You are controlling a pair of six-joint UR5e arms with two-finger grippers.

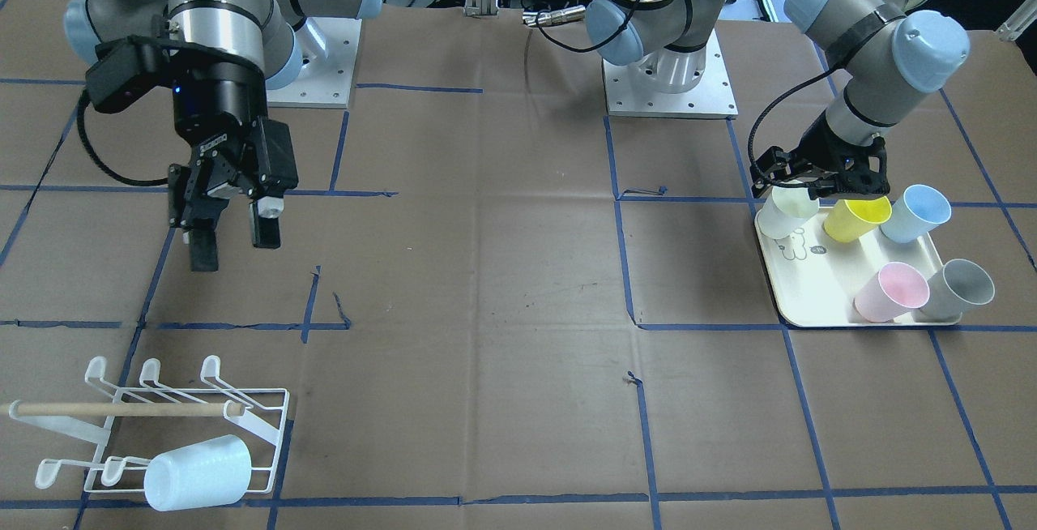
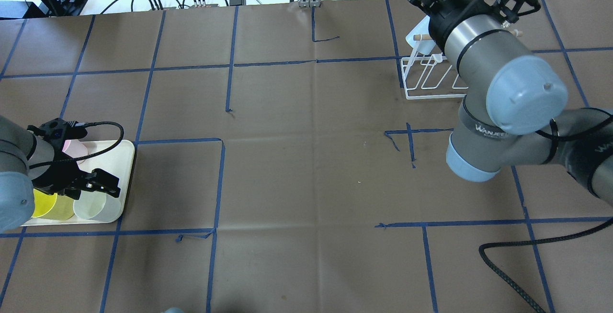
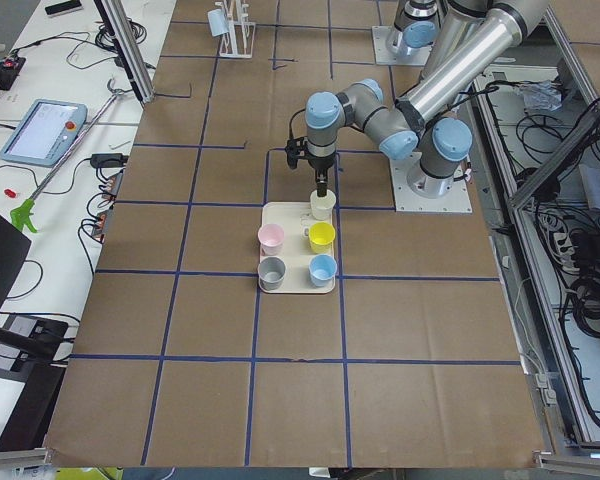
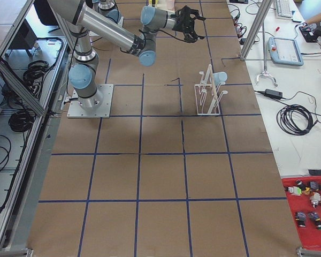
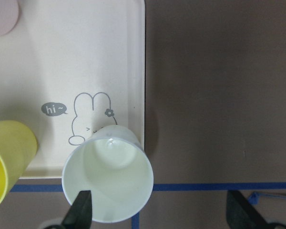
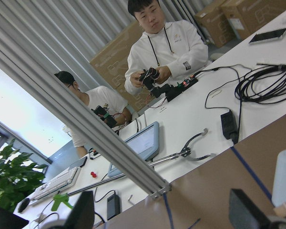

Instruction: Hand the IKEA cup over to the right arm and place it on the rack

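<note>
The task is sitting at its opening step, the pick-up. The left gripper (image 5: pixel 160 205) is hanging over the cream IKEA cup (image 5: pixel 109 181) with its jaws spread wide and gripping nothing. One finger (image 5: pixel 81 212) is showing over the near-left part of the cup's rim, and the other is standing well out over the brown paper. The cup is standing upright, mouth up, in the corner of the tray (image 5: pixel 86 57), just inside the raised lip, with the yellow cup (image 5: pixel 7 157) just beside it. The right gripper (image 1: pixel 235 254) is hovering above the table (image 1: pixel 486 271), also spread open and holding nothing, well apart from the tray and some way from the rack (image 1: pixel 279 408). Judging from this, the next move is calling for the left jaws to pinch the cup's wall, lift it straight over the lip without nudging the yellow neighbour, and carry it toward the table's middle, leaving enough wall showing for the right arm to take. Between the arms only taped brown paper is showing, so the hand-over room is looking generous. On the rack, a pale blue cup (image 1: pixel 198 473) is occupying one end prong, and the others are showing bare.
</note>
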